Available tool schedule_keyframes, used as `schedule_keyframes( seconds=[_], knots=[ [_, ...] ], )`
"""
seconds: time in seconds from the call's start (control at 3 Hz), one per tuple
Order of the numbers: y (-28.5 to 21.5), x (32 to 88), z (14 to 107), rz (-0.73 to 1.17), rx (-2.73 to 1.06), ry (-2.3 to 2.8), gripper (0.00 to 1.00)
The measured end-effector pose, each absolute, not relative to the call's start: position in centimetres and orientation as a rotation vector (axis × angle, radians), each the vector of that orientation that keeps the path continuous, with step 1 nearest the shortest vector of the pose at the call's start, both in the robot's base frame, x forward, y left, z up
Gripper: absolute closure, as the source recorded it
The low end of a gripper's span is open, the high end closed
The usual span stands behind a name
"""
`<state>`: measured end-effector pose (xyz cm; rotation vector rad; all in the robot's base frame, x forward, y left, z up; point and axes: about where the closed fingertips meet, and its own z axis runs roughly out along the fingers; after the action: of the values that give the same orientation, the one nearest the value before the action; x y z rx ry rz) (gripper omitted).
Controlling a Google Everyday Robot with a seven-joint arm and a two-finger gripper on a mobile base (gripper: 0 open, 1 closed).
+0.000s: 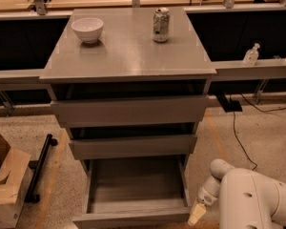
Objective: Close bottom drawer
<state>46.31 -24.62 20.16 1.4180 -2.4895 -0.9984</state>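
At the far left a cardboard box (pixel 5 185) and a black bar (pixel 39 168) lie on the floor, well apart from the cabinet and, by my reading, out of the way of any push. On the cabinet's grey surface (pixel 128 56) a white bowl (pixel 87 29) sits toward the back left and a drink can (pixel 161 25) stands upright toward the back right; both sit well back from the front edge, so a gentle shove low down should not disturb them. Below the surface are 3 grey drawers. The upper 2, the top drawer (pixel 128 109) and the middle drawer (pixel 133 146), show dark gaps above their fronts. The bottom drawer (pixel 133 190) is drawn out far toward the camera, its bare floor open to view and its plain front at the lower edge of the view. With no handle on it, the front is best pushed flat. That seems to be why the pincer (pixel 196 213) hangs low, just beside the drawer's front right corner, its pale tip pointing down near the front panel; I cannot tell whether it touches the wood, but it is spread wide. The white arm (pixel 257 199) fills the lower right corner behind it. Farther right, a small clear bottle (pixel 251 55) stands on a side ledge, and a cable (pixel 238 137) trails across the floor.
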Motion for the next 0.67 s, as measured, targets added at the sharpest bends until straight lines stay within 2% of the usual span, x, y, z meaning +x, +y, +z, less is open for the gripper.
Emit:
schedule_keyframes(
  seconds=[0.33,0.67],
  knots=[
    [-24.62,46.31,20.5,-0.998,1.418,-2.489,0.0],
    [-24.62,46.31,21.05,-0.998,1.418,-2.49,0.0]
  ],
)
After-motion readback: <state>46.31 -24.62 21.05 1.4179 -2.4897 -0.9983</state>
